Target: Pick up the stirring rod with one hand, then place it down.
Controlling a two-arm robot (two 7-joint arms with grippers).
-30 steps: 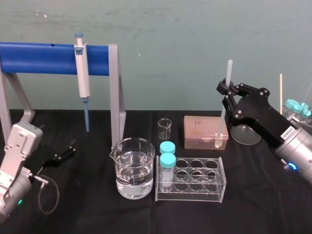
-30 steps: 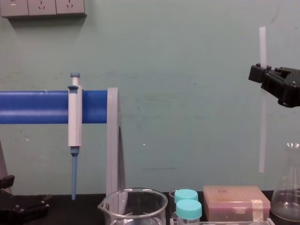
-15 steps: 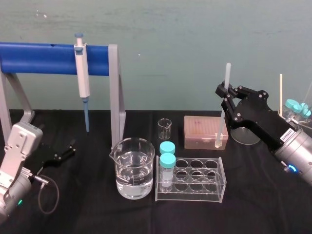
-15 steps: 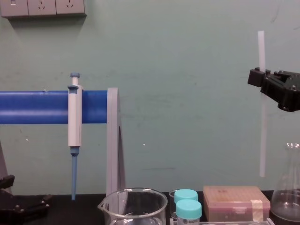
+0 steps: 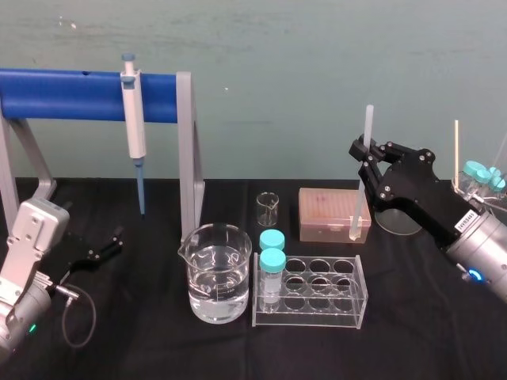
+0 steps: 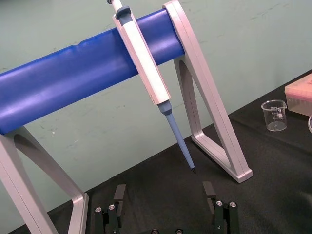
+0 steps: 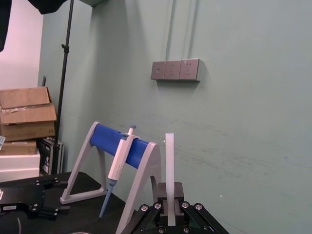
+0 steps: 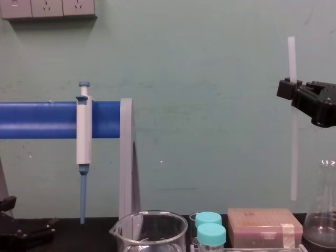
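The stirring rod [image 5: 368,120] is a thin translucent-white stick standing almost upright in the air at the right, its lower end hanging over the pink tip box. My right gripper [image 5: 363,150] is shut on it about a third of the way down from its top. From the chest, the stirring rod [image 8: 294,157] hangs well above the table with the right gripper [image 8: 292,88] clamped on its upper part. The right wrist view has the rod [image 7: 169,161] rising from between the fingers. My left gripper [image 6: 165,195] rests open and parked on the table at the left.
A white-and-blue pipette [image 5: 133,119] hangs on the blue-barred stand [image 5: 71,95]. In the middle are a water beaker [image 5: 218,273], a clear tube rack [image 5: 317,293] with two teal-capped vials [image 5: 272,249], a small beaker [image 5: 268,208] and the tip box [image 5: 333,212]. A flask [image 5: 400,218] sits behind my right arm.
My right gripper has sunk a little with the rod still upright in it. The left arm has not moved.
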